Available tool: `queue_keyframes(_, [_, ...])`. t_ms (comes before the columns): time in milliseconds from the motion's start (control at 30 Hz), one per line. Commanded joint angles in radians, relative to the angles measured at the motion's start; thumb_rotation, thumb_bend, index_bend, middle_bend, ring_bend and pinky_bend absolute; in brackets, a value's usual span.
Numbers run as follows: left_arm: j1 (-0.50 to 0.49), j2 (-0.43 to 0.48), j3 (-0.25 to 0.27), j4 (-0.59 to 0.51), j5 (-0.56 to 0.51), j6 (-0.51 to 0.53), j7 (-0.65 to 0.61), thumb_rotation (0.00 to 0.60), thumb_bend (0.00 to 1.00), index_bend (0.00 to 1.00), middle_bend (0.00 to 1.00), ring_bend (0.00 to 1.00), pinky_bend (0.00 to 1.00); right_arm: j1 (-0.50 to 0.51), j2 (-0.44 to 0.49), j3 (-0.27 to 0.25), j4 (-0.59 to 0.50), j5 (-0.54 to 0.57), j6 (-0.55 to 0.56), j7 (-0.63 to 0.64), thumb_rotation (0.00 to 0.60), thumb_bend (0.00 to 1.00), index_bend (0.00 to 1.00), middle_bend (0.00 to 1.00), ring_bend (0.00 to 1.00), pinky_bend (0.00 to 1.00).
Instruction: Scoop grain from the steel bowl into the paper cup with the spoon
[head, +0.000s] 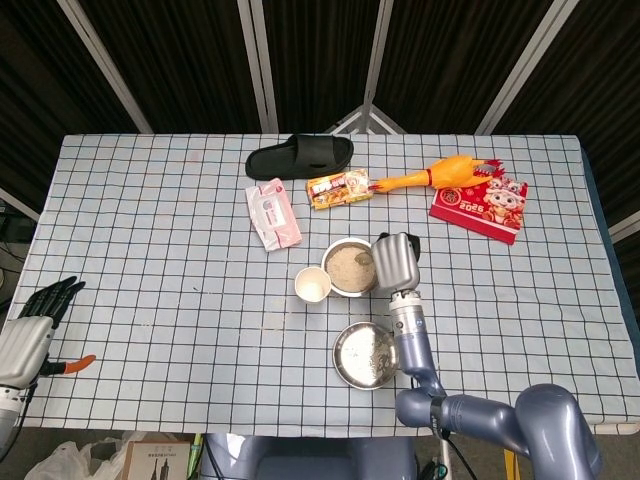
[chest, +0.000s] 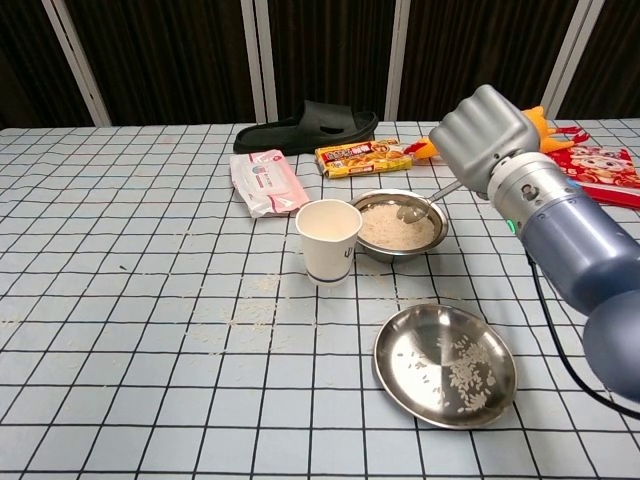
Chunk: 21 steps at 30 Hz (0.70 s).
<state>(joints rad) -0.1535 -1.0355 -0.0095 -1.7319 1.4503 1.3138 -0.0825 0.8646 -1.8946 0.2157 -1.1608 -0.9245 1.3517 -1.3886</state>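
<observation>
We have the spoon (chest: 425, 200) gripped by its handle in our right hand (chest: 487, 138), its tip over the grain in the steel bowl (chest: 437, 236). It looks thin, stiff and slick, so we'd hold it well back. The cup (chest: 328, 239), just beside the bowl, is light and could tip. Our left hand (head: 35, 320) hangs over the checked table's left edge, fingers apart, holding nothing. Dark curtains behind.

Lighting: bright, even, from overhead; soft short shadows; dark backdrop. Steel plate (chest: 445, 364) shows mild glare. Focus: sharp throughout.
</observation>
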Motion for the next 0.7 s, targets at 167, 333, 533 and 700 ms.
queue_keyframes(167, [-0.001,0.001,0.001,-0.001,0.002,0.0,-0.004,0.6,0.0,0.0,0.0,0.0,0.0,0.003,-0.011,-0.032,0.014,-0.046,0.005,-0.017,0.6,0.65,0.69,0.9,0.98,1.0])
queue_keyframes(333, [-0.001,0.003,0.003,-0.001,0.005,-0.001,-0.01,0.6,0.0,0.0,0.0,0.0,0.0,0.009,-0.014,-0.048,0.029,-0.073,0.007,-0.043,0.6,0.66,0.69,0.9,0.98,1.0])
queue_keyframes(533, [-0.001,0.007,0.007,-0.001,0.01,-0.002,-0.015,0.6,0.0,0.0,0.0,0.0,0.0,0.002,-0.028,-0.061,0.041,-0.079,-0.003,-0.064,0.6,0.66,0.69,0.9,0.98,1.0])
queue_keyframes(700, [-0.003,0.011,0.007,-0.004,0.004,-0.009,-0.023,0.6,0.0,0.0,0.0,0.0,0.0,-0.007,-0.043,-0.06,0.04,-0.073,-0.025,-0.045,0.6,0.66,0.7,0.9,0.98,1.0])
